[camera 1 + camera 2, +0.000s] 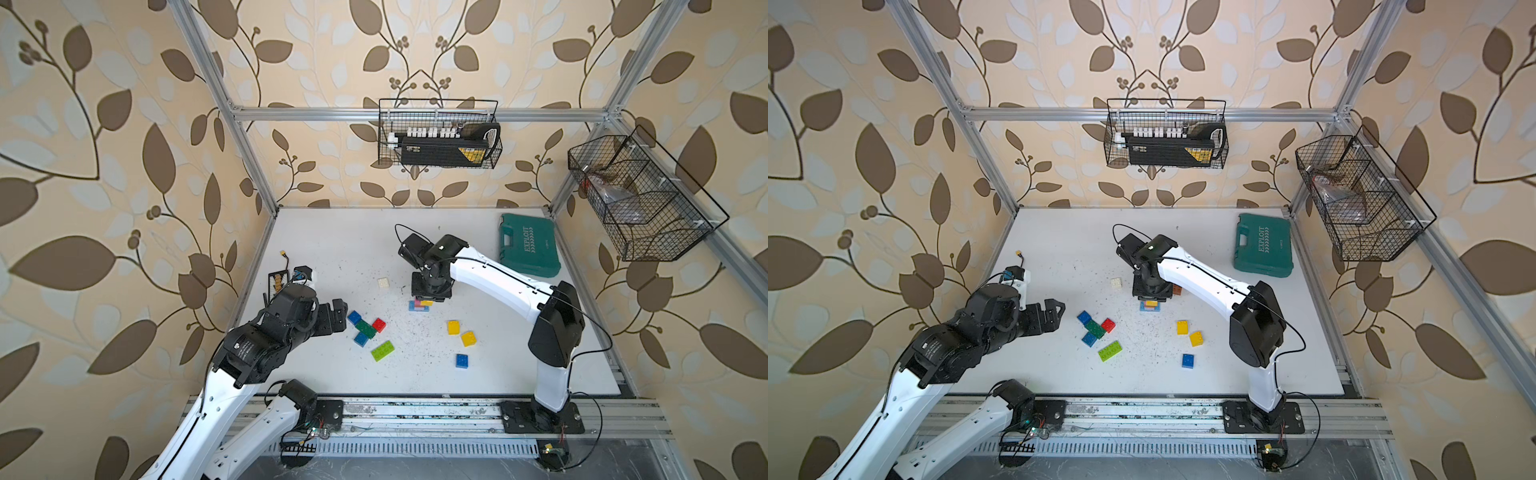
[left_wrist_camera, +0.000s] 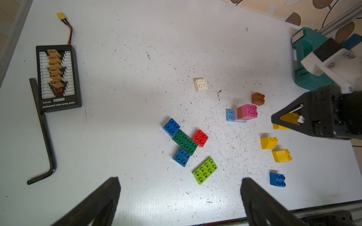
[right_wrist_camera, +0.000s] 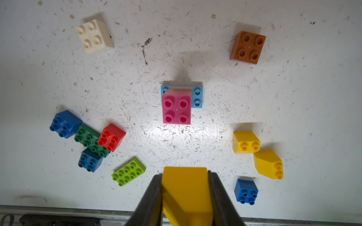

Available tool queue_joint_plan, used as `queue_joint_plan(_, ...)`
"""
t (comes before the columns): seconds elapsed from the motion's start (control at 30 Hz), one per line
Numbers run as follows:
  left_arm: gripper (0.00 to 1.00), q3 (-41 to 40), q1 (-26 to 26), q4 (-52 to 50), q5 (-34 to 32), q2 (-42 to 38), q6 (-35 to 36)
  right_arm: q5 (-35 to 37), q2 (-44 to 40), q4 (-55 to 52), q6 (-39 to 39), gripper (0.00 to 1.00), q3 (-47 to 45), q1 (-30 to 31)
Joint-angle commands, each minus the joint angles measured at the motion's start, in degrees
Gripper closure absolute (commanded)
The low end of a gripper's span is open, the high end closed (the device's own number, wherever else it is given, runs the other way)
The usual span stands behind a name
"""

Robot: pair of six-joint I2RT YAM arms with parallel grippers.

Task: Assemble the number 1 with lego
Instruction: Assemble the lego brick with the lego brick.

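My right gripper (image 3: pixel 185 176) is shut on a yellow lego brick (image 3: pixel 186 193) and hangs just above a small stack: a pink brick (image 3: pixel 176 106) on brown, on a light blue base (image 3: pixel 197 96). In a top view the stack (image 1: pixel 417 305) peeks out under that gripper (image 1: pixel 430 296). My left gripper (image 2: pixel 180 183) is open and empty, left of a cluster of blue (image 1: pixel 354 318), green (image 1: pixel 365 328), red (image 1: pixel 378 324) and lime (image 1: pixel 382 350) bricks. Two yellow bricks (image 1: pixel 454 327) and a blue one (image 1: pixel 461 360) lie to the right; white (image 1: pixel 383 283) and brown (image 3: pixel 248 47) ones lie behind.
A teal tool case (image 1: pixel 528 245) lies at the back right of the white table. A black charging board (image 2: pixel 57 78) and a hex key (image 2: pixel 46 137) sit at the left edge. Wire baskets (image 1: pixel 438 133) hang on the walls. A metal rail (image 1: pixel 415 411) runs along the front.
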Motion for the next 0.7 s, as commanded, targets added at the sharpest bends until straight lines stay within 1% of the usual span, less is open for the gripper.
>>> queue_joint_plan(0.0, 0.01, -0.2, -0.4, 0.8, 0.6, -0.4, 0.9, -0.4, 3.5, -3.8, -2.5, 0.78, 3.4, -0.2)
queue_joint_plan(0.23, 0.01, -0.2, -0.4, 1.0, 0.8, -0.8, 1.0, -0.3, 8.2, -5.4, -3.2, 0.79, 8.3, -1.1)
queue_joint_plan(0.43, 0.01, -0.2, -0.4, 1.1, 1.0, -0.7, 1.1, -0.4, 10.8, -4.9, -2.8, 0.81, 9.6, -2.0)
queue_joint_plan(0.67, 0.01, -0.3, -0.4, 1.4, 1.6, -0.6, 1.5, -0.5, 10.9, -1.5, -1.6, 0.84, 8.7, -2.7)
